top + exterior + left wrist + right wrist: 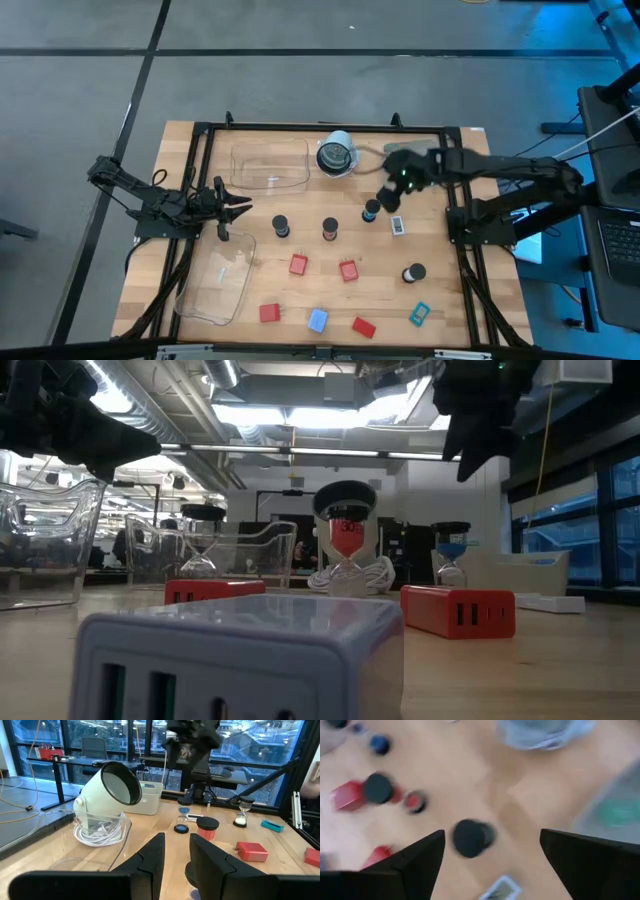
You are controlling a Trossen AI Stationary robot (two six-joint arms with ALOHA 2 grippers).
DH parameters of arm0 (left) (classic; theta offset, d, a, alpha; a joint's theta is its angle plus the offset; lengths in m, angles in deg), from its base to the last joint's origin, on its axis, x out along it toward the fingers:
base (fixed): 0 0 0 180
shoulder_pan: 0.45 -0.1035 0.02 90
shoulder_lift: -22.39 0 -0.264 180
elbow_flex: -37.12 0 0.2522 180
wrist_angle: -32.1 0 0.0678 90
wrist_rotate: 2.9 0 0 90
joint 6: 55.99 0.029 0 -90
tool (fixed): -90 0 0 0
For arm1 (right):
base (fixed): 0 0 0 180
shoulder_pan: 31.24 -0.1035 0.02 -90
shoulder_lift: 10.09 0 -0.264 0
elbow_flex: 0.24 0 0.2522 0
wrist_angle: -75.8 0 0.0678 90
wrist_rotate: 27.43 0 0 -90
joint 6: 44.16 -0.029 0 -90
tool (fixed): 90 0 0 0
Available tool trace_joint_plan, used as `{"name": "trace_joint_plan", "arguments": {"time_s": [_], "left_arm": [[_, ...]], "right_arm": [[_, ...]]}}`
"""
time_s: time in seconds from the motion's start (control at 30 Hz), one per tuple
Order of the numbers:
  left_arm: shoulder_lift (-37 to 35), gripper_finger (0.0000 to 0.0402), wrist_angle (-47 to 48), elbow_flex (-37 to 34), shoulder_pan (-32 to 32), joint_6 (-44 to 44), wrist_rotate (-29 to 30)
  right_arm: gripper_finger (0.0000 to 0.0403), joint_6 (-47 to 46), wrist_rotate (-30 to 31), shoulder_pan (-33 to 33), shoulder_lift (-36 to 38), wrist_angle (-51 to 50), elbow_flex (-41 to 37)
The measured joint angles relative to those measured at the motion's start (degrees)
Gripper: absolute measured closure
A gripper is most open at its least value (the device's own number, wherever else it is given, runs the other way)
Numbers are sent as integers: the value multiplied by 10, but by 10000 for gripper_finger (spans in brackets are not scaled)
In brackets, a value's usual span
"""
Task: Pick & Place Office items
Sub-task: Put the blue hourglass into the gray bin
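The right end effector (392, 193), fingers apart, hovers above the blue hourglass (371, 212); a skewed descent could topple it.

From my low view, the near blue plastic charger block (240, 660) is cut off below; my right wrist view blurs everything.
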Motion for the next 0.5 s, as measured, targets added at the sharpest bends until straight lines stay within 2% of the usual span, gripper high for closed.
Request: {"name": "trace_joint_plan", "arguments": {"time_s": [0.2,0.4,0.5], "left_arm": [[0,315,0,0,0,0,0],[0,315,0,0,0,0,0],[0,315,0,0,0,0,0]], "right_arm": [[39,7,5,-57,-24,50,-31],[33,45,87,-84,-51,53,-32],[33,37,92,-86,-69,53,-32]]}}
